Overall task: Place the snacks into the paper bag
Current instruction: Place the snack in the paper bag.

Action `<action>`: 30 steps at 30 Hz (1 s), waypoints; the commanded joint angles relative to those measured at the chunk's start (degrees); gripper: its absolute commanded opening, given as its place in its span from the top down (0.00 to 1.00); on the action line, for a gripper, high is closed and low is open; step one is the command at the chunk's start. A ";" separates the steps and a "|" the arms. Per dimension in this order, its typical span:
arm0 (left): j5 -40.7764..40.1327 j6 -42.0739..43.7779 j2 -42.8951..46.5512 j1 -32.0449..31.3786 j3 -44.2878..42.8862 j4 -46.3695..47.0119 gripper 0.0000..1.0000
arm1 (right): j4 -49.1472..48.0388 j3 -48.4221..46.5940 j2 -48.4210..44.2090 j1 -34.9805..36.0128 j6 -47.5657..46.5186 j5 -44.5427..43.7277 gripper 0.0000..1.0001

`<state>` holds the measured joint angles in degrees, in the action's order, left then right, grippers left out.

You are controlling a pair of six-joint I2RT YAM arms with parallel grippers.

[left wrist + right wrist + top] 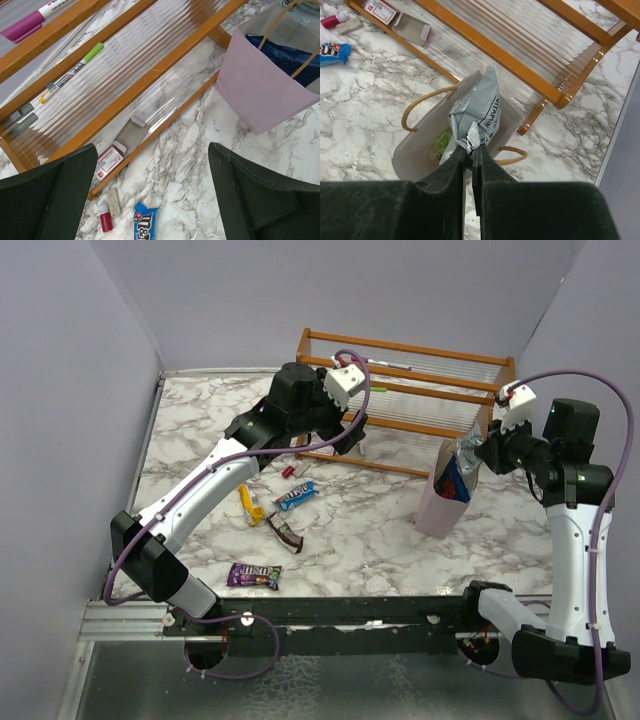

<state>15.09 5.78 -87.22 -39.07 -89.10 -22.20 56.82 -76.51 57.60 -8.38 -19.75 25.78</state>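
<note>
Your right claw (470,151) was pinched shut on the crimped end of a silver-grey packet (480,107) printed with dark lettering, and you held it directly over the open mouth of the pale lilac paper bag (407,156), with the packet's lower end reaching down inside the rim. The bag stood upright on the marbled bench (370,530), just in front of the right end of the wooden rack (410,347). A green wrapper (441,142) and a blue one (280,52) already lay inside it. Your left claw (152,150) was spread wide with nothing between its fingers, and it hovered above the bench by the rack's front rail, left of the bag. Four snacks lay loose on the bench, well apart from the bag: a blue M&M's packet (297,496), a yellow bar (251,505) just to its left, a dark brown bar (284,533) near both, and a purple packet (253,575) closest to the arm bases. A small red cylinder (287,471) sat just beyond the blue packet, near the rack's foot.
</note>
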 commanded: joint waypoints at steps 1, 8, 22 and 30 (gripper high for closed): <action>-1.59 0.40 -0.31 0.05 -0.90 0.40 0.04 | 2.81 -0.94 0.28 -0.41 0.21 1.66 0.99; -1.35 0.44 -0.36 0.09 -0.44 0.64 0.04 | 3.56 0.41 0.69 -0.32 0.66 2.45 0.99; -1.18 1.08 0.31 0.05 0.42 0.92 0.04 | 1.03 4.70 3.20 2.55 3.31 -0.12 0.92; -1.67 1.82 0.02 0.05 -0.08 0.14 0.04 | -0.82 4.98 4.81 4.58 4.39 -2.75 0.87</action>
<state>14.83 6.63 -87.33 -39.07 -89.10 -22.20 58.78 -71.70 61.93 -4.47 -16.56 25.63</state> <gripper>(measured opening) 0.960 0.106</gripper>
